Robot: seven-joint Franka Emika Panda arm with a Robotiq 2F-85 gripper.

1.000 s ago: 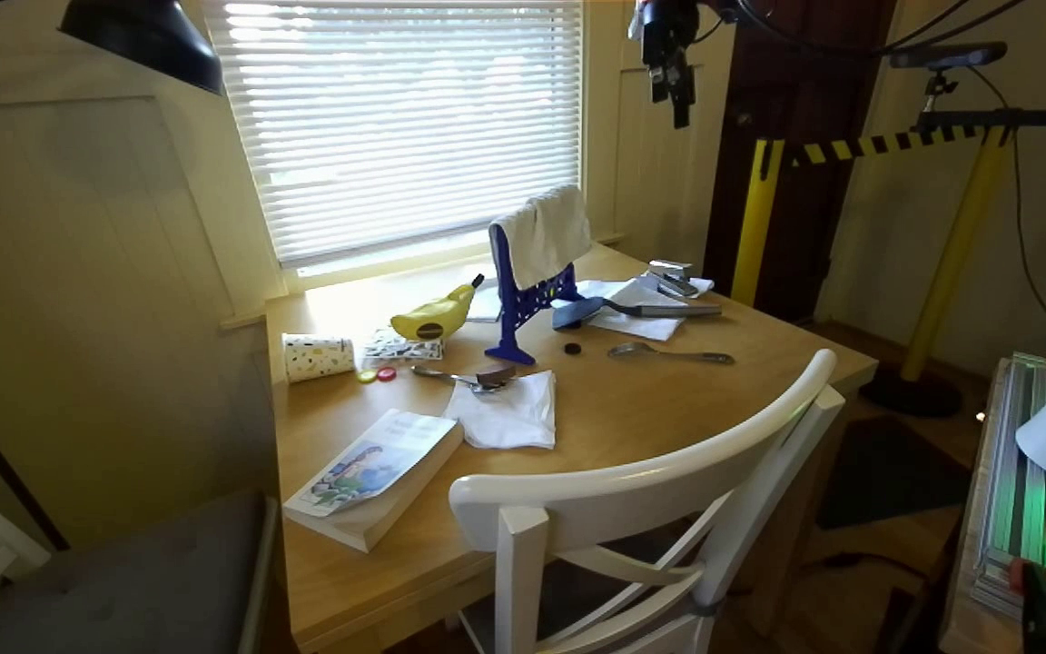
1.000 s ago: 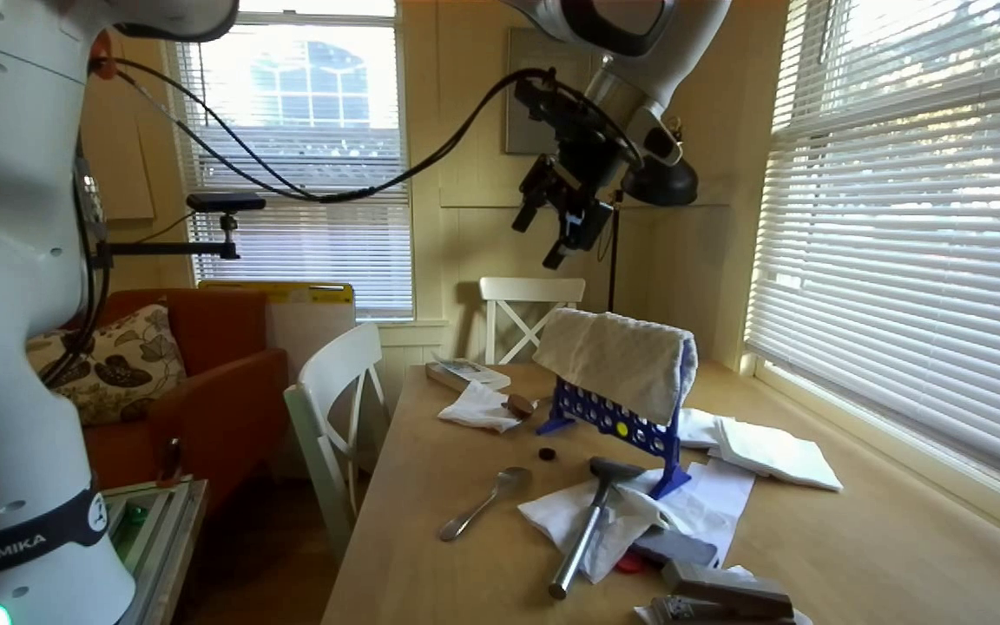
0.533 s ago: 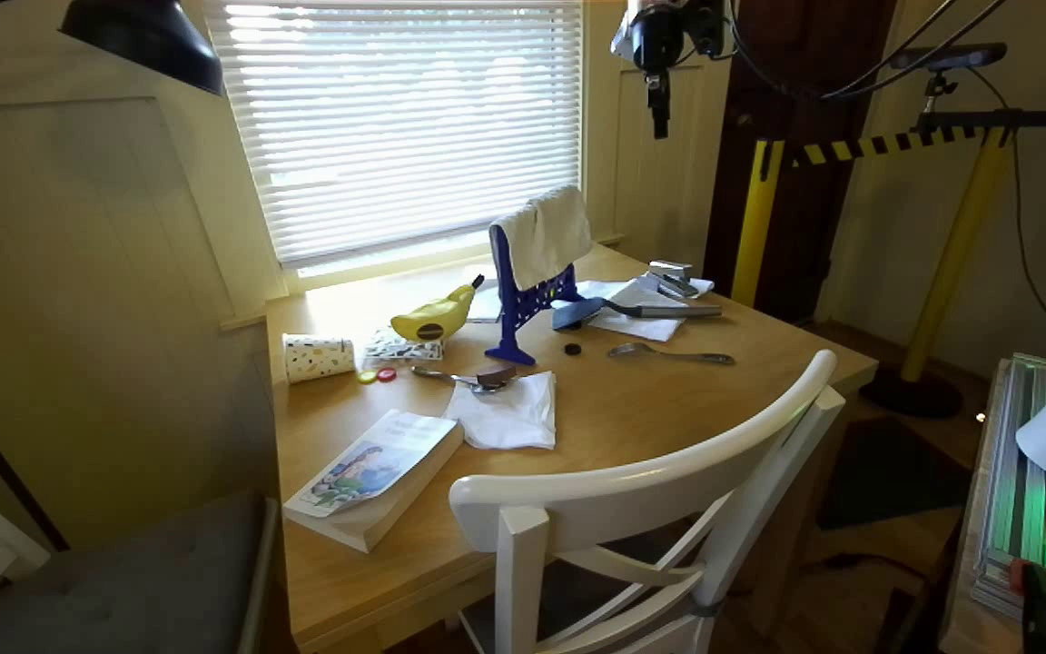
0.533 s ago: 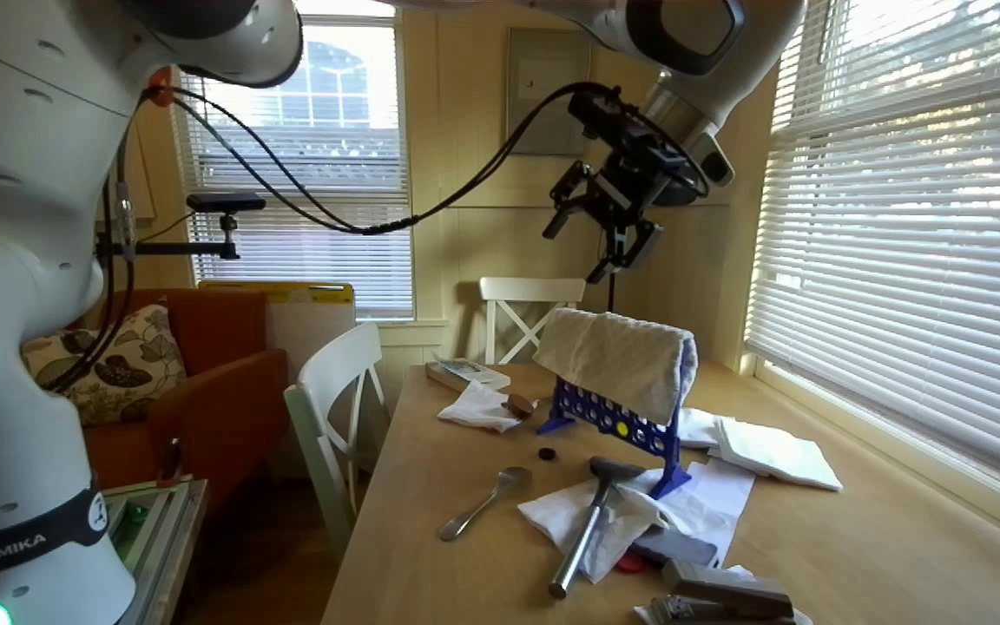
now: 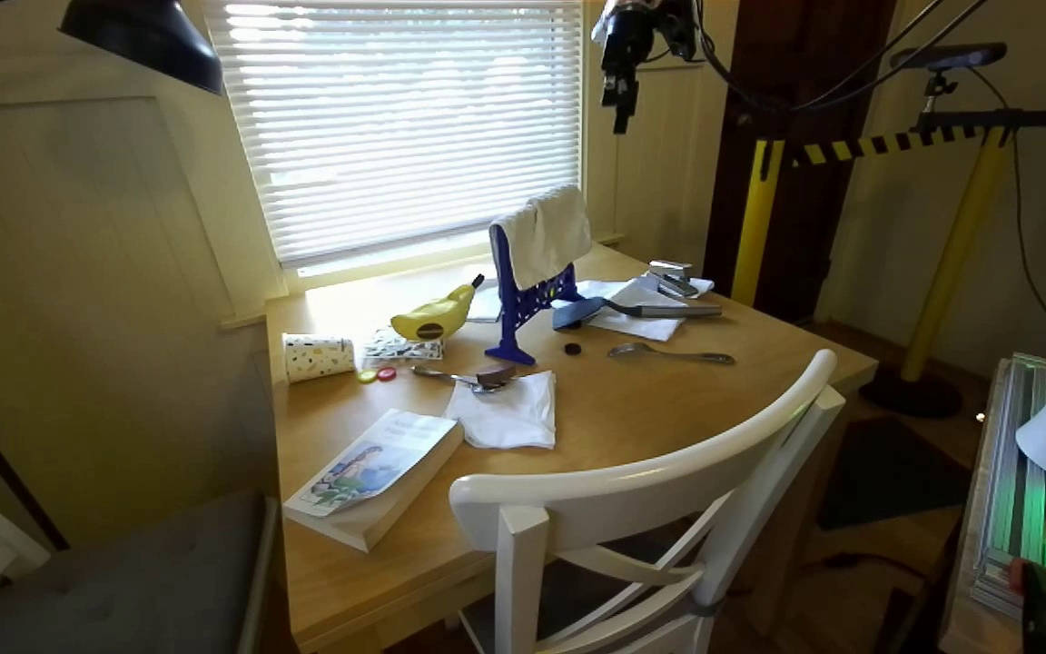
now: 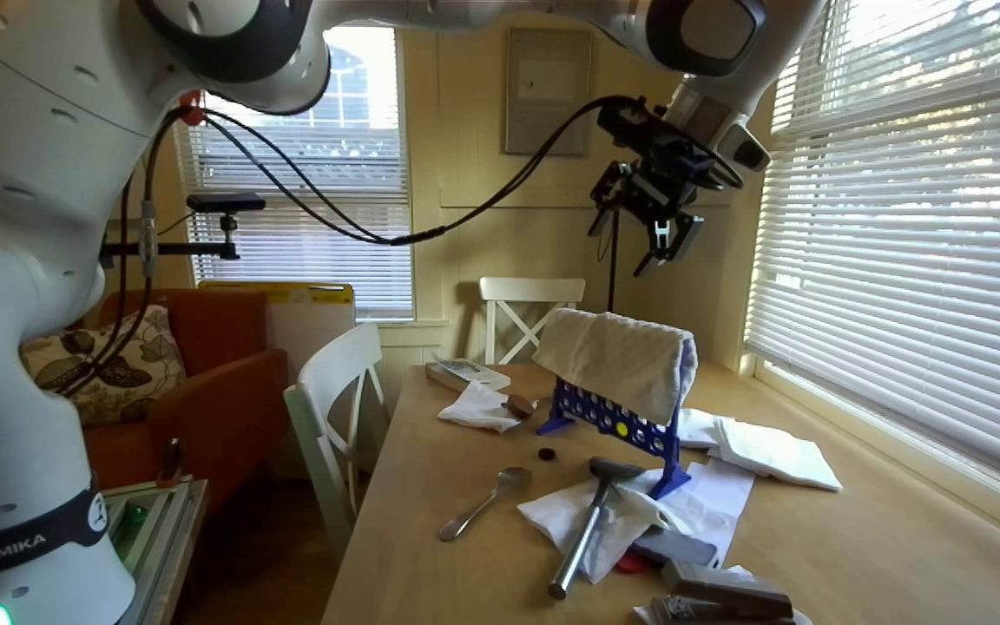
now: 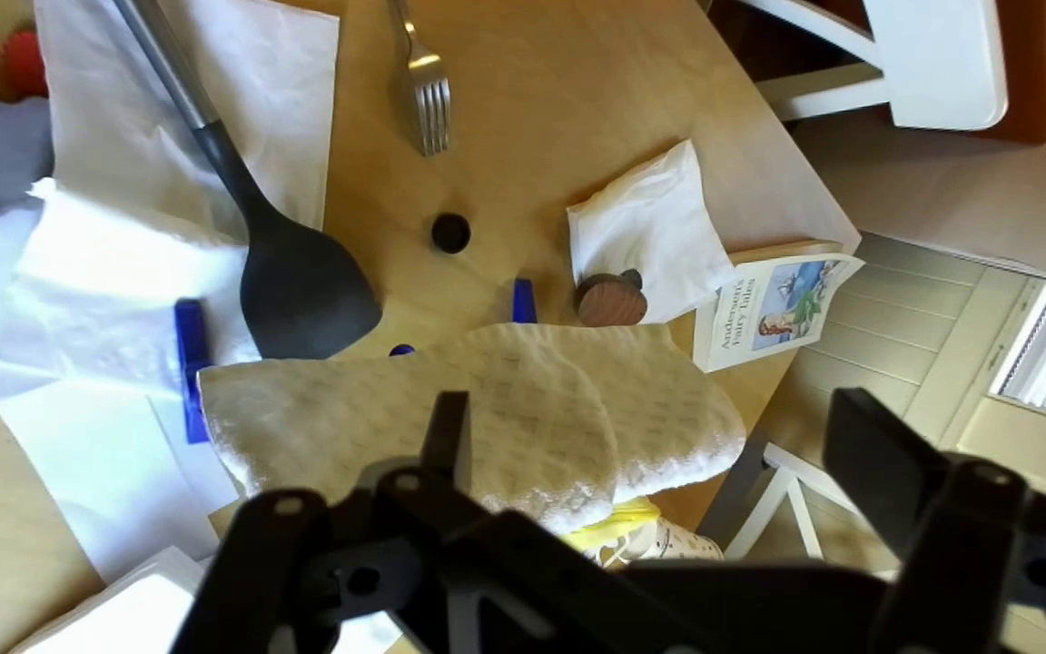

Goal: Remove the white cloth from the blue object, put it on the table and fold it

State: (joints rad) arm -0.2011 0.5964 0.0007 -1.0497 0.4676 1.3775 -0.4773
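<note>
"Is there room above the white cloth [image 6: 608, 356]?"
"Yes: open air separates it from the gripper [image 6: 620, 252] in both exterior views."
"And low down, by the blue rack [image 5: 508, 318]?"
"Tighter. The black spatula [image 7: 305, 291] lies close to one foot, and the yellow banana [image 5: 432, 316] sits near the opposite end. The gap from there to the window [image 5: 414, 136] I can't judge well, through the glare."
"Anywhere wider?"
"Bare table [image 5: 627, 409] between the fork [image 7: 430, 95] and a napkin [image 5: 521, 420], until the white chair [image 5: 650, 495] rises at the edge."

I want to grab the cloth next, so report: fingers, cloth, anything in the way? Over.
Fingers open, holding nothing. White cloth draped over blue rack, not yet lifted. Spatula and fork on table could hinder folding.
</note>
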